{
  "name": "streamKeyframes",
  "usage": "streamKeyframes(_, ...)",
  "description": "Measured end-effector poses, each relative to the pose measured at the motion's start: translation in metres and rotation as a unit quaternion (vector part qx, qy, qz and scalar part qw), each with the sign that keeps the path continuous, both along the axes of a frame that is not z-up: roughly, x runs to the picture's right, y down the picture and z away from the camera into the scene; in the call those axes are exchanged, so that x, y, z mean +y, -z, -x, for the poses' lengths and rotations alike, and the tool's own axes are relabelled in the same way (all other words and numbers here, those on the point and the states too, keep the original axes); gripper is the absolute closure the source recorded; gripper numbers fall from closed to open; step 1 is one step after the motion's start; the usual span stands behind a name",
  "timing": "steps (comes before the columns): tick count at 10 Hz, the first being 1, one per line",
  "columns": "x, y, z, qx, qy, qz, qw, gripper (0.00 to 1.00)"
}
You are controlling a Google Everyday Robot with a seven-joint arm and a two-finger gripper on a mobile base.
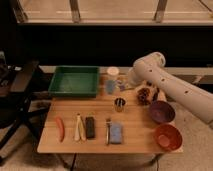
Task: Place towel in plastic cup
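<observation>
The cup (pixel 112 80) stands straight up on the far side of the table (pixel 140 127), right of the tray (pixel 74 93). The gripper (pixel 125 85) is just right of the cup. I cannot tell if it grips anything.

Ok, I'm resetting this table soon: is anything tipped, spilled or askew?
Nothing stands out. The plastic cup and metal cup stand upright on the table, and the gripper hangs beside the plastic cup.

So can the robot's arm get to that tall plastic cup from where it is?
Probably yes. The end effector hangs just right of the plastic cup at the back of the table, and only a small purple item shows between them. The green tray and the short metal cup sit off that side.
</observation>
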State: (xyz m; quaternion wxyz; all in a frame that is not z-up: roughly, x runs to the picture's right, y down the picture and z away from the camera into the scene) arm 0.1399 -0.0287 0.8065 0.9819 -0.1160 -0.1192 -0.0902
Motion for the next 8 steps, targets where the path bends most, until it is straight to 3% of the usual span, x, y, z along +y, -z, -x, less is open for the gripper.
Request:
streamKeyframes(5,-0.001,-0.003,0.001,-0.007,0.000,-0.002,1.0000,1.00)
streamKeyframes(8,-0.021,-0.030,0.012,-0.041,0.000,0.003,0.9992,1.00)
